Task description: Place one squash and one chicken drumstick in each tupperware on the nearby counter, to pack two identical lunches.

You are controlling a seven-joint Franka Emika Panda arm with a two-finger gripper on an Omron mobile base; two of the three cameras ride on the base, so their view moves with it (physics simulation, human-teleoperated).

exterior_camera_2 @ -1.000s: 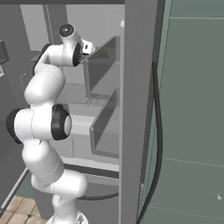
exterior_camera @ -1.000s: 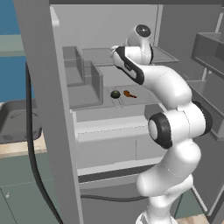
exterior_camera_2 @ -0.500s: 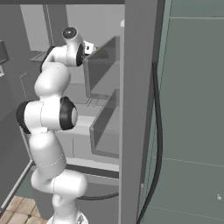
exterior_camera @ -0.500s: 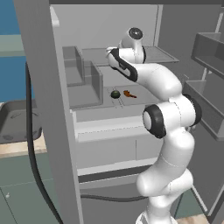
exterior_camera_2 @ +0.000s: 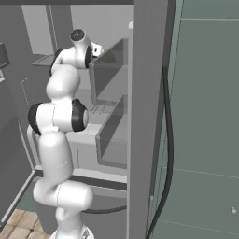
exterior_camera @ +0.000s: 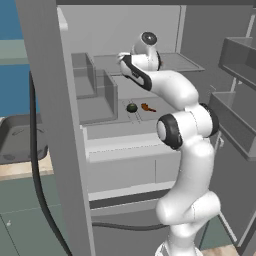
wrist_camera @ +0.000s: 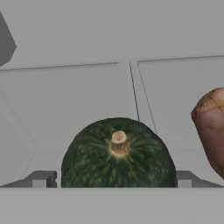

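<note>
In the hand view a round dark-green squash [wrist_camera: 117, 153] with a pale stem lies on a grey fridge shelf. It shows between the fingertips of my open gripper [wrist_camera: 113, 180], one tip on each side. A plump golden-brown chicken drumstick [wrist_camera: 212, 129] lies just right of it. In the left base view my arm reaches into the open fridge at the upper shelf. On the shelf below lie this same squash [exterior_camera: 132, 107] and drumstick [exterior_camera: 147, 107]. The tupperware are out of view.
Clear bins [exterior_camera: 97, 95] sit on the inside of the open fridge door left of my arm. The open fridge door [exterior_camera: 55, 125] stands at the left, door racks [exterior_camera: 235, 107] at the right. A beige counter [exterior_camera: 22, 167] with a grey basin [exterior_camera: 20, 137] lies beyond the door.
My arm has swung left and reached deeper into the fridge at the upper shelf. The squash and drumstick on the lower shelf have stayed in place.
</note>
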